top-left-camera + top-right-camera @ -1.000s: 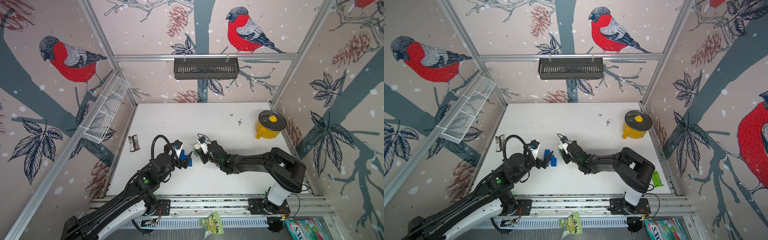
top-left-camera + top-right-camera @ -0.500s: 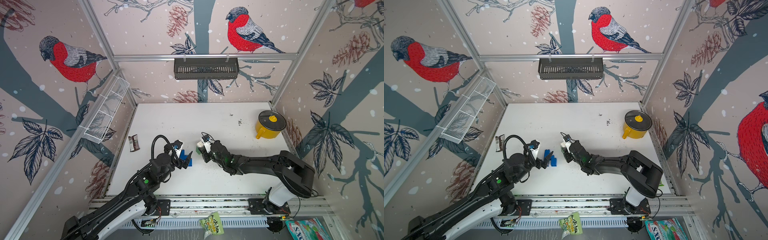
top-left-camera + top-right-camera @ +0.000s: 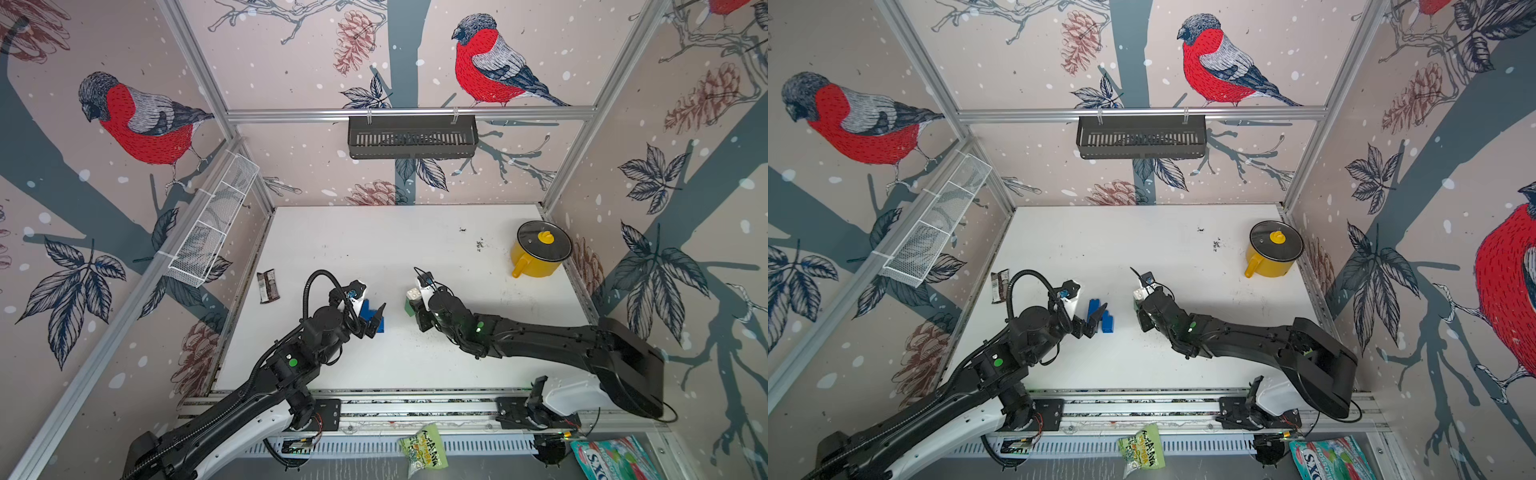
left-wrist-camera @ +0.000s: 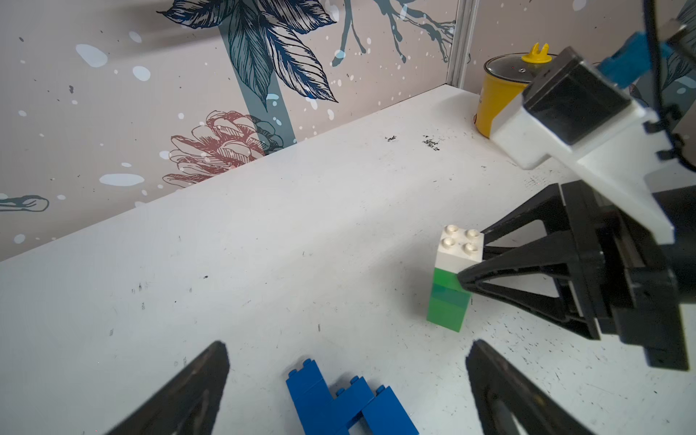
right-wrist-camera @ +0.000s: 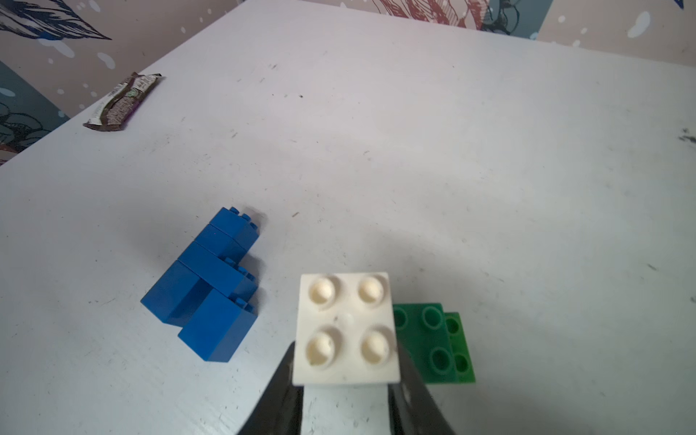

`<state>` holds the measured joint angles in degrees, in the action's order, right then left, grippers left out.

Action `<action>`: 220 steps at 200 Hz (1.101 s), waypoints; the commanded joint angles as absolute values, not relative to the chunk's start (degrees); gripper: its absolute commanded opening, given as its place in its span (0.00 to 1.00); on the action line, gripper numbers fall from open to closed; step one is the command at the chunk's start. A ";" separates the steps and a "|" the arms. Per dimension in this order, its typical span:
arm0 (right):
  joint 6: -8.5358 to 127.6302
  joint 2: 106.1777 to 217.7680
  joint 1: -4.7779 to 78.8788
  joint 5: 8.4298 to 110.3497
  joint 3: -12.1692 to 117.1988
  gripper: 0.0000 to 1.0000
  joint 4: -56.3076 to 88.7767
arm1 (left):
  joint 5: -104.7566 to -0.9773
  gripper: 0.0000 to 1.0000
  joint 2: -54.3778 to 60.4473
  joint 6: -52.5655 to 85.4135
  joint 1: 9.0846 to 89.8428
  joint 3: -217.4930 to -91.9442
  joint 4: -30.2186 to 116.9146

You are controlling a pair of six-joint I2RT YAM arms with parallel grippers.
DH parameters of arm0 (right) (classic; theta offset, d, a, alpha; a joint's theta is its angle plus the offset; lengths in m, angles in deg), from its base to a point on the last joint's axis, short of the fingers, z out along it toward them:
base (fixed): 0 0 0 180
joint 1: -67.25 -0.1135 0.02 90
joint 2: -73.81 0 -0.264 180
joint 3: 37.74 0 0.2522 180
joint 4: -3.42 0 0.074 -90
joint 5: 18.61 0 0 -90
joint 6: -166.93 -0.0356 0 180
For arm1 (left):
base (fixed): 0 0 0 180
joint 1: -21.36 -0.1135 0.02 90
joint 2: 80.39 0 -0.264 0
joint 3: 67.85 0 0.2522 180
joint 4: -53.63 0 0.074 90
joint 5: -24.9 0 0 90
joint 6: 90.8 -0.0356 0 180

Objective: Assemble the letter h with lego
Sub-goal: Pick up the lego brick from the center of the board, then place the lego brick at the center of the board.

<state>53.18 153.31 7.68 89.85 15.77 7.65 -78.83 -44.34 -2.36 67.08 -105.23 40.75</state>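
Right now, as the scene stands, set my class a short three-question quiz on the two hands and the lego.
1. True or false: the left hand is open and grips nothing.
2. What colour is the brick that the right hand is shut on? A red, B white, C yellow.
3. Fill in: the lego stacked directly under that brick is ___.
Key: 1 true; 2 B; 3 green, the green bricks.
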 commanded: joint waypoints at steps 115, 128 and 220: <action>44.50 152.63 13.25 81.01 32.98 0.13 49.97 | -78.04 0.98 -44.20 -2.98 67.15 -105.32 43.26; 45.76 153.81 14.29 79.98 35.05 0.13 52.63 | -77.95 0.98 -44.18 -2.90 67.18 -105.34 43.21; 53.71 164.19 22.32 71.14 44.13 0.13 63.74 | -77.14 0.98 -44.62 -2.46 67.24 -105.26 43.12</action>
